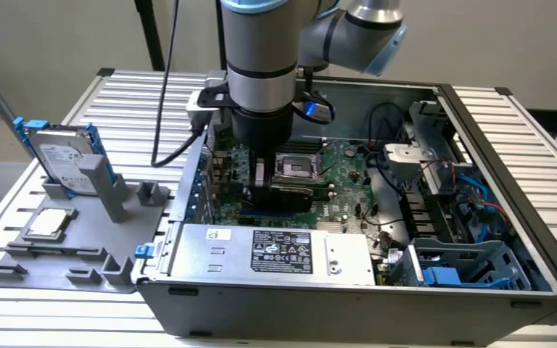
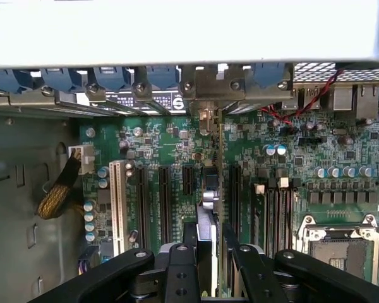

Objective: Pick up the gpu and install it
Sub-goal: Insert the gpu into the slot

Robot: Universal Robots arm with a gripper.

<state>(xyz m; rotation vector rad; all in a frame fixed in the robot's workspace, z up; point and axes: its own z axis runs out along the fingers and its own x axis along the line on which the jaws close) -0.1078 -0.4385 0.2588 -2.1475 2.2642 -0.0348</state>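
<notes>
Inside the PC case (image 1: 510,138), tool (image 2: 210,243) grips gpu (image 2: 213,189), bottom edge hidden.

Open PC case (image 1: 510,239) on slatted tabletop (image 1: 510,123). Power supply (image 1: 273,254) along near wall. Grey fixture (image 1: 70,239) at exterior view's left: hard drive (image 1: 61,156) upright with blue rails, CPU chip (image 1: 48,223) flat nearby.

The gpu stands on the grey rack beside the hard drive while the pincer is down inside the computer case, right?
No. The gpu is not on the rack; the wrist view shows it held edge-on in the pincer, over the motherboard slots. The hard drive does stand on the rack, and the pincer is down inside the case.
</notes>
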